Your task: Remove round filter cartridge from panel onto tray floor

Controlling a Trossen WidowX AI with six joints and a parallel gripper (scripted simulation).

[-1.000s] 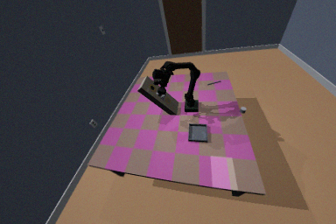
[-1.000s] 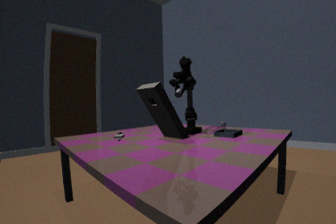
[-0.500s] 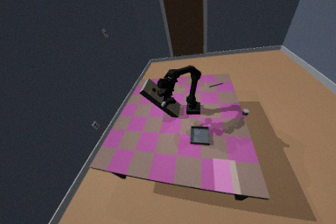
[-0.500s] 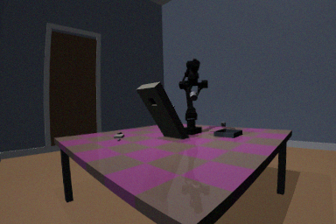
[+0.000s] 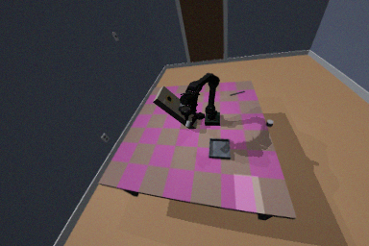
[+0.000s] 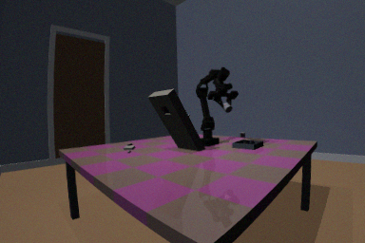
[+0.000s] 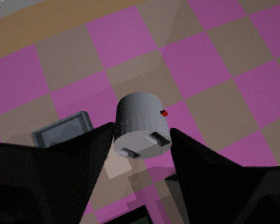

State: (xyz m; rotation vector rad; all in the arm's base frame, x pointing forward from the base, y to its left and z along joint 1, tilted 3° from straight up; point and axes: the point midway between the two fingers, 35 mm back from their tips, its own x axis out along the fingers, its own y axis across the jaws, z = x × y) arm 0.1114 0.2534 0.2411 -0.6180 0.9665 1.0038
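My gripper (image 7: 142, 129) (image 5: 189, 122) (image 6: 227, 106) is shut on the round grey filter cartridge (image 7: 140, 124) (image 5: 189, 124) (image 6: 227, 107). The cartridge has a small red mark on its side and two slots on its near face. It hangs in the air above the checkered table, clear of the slanted service panel (image 5: 169, 103) (image 6: 175, 119). The panel shows an empty hole in the exterior view. The dark tray (image 5: 221, 149) (image 6: 248, 144) (image 7: 61, 130) lies flat on the table, to the left of the cartridge in the wrist view.
The pink and brown checkered table (image 5: 202, 181) (image 6: 190, 178) carries the arm's base (image 5: 211, 118). A small white knob (image 5: 270, 122) sits at the table's right edge. A thin dark stick (image 5: 236, 93) lies at the back. A small object (image 6: 128, 147) lies on the table.
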